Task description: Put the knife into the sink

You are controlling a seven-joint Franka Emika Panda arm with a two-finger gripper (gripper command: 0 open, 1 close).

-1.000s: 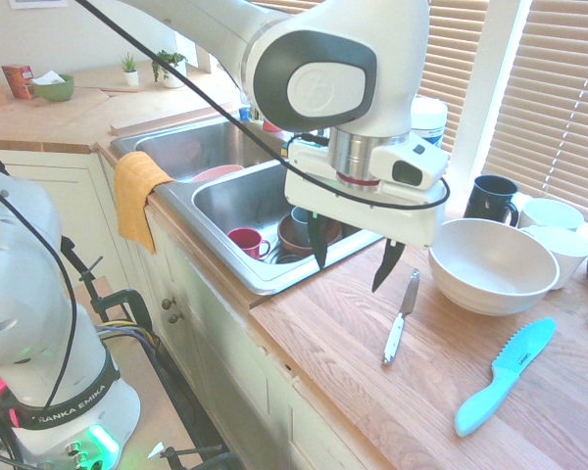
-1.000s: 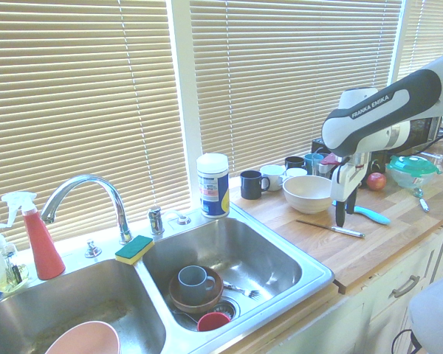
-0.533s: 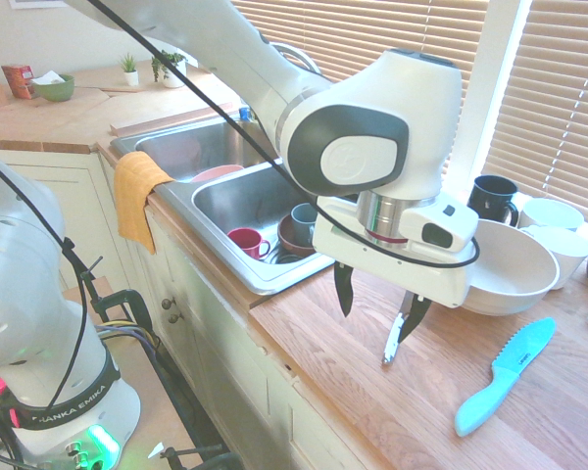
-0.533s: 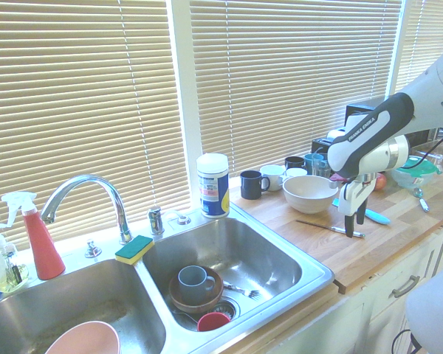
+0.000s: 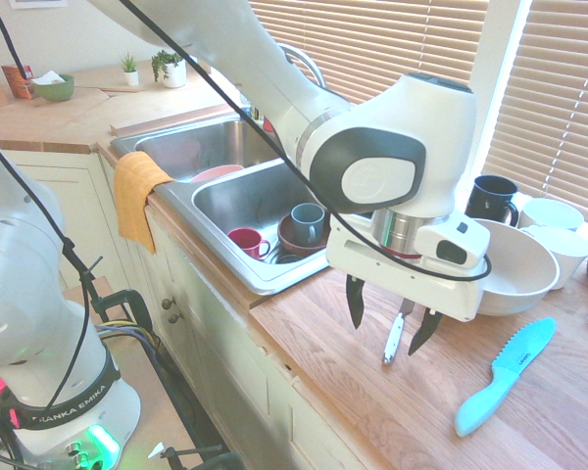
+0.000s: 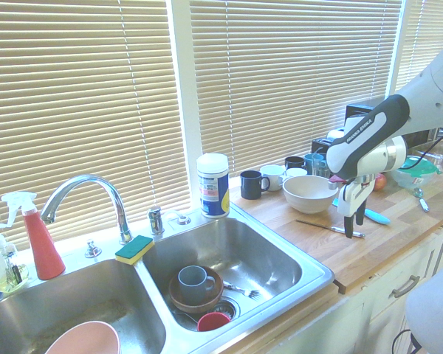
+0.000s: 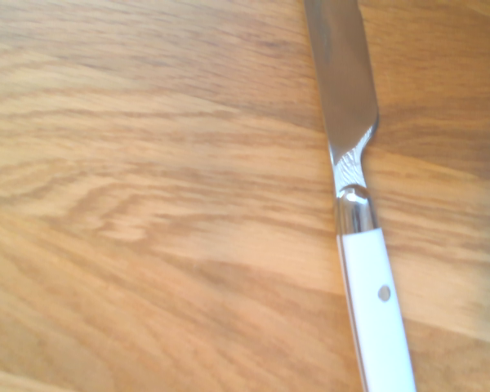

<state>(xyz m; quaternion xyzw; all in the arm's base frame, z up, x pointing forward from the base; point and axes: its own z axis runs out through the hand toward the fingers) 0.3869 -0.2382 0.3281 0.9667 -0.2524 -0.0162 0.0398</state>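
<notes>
The knife [image 5: 392, 345] lies flat on the wooden counter, right of the sink [image 5: 274, 280], silver blade and pale handle. The wrist view shows the knife [image 7: 361, 245] from close by on the wood grain. My gripper [image 5: 389, 318] hangs low over it, open, one dark finger on each side of the knife and nothing held. From the other side, the gripper [image 6: 348, 221] stands over the handle end of the knife [image 6: 326, 227]. The sink [image 6: 310, 279] has two steel basins; the nearer one holds a grey mug, a brown bowl and a red cup.
A light-blue plastic knife [image 5: 505, 377] lies on the counter to the right. A white bowl [image 5: 517, 269] stands just behind the gripper, with mugs [image 5: 490, 199] beyond it by the blinds. An orange cloth [image 5: 135, 196] hangs over the sink's front edge.
The gripper has moved from beside the sink's edge to over the knife and come down, its open fingers now straddling it. The knife has not moved.
</notes>
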